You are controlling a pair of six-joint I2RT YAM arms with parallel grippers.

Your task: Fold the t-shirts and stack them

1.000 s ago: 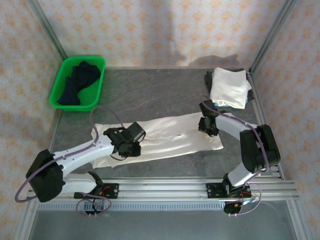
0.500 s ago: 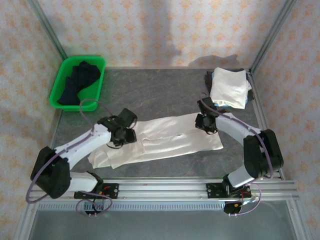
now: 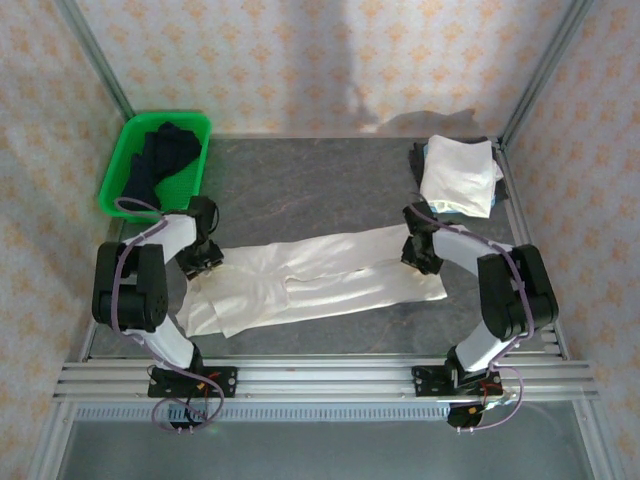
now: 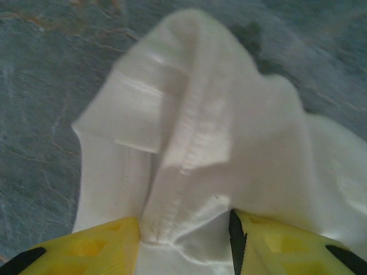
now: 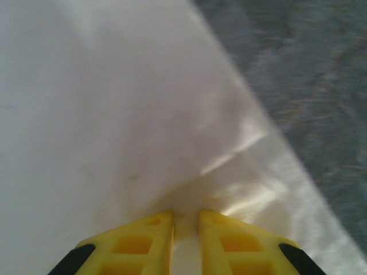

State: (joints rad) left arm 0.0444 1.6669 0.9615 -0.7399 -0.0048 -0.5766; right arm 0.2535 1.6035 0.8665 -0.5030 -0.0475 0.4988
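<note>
White-black arms, yellow jaws, lilac cables

Right claw fingers cut off at frame bottom; t-shirt, table blurred.

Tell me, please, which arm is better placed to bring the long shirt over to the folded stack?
Probably right: the right tool is slightly open over the shirt at the end just in front of the folded stack. The left tool is open at the far end, near the green basket.

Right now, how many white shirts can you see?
2. One stretched shirt lies across the table's middle; one folded shirt sits in the far right corner. More may hide under it.
</note>
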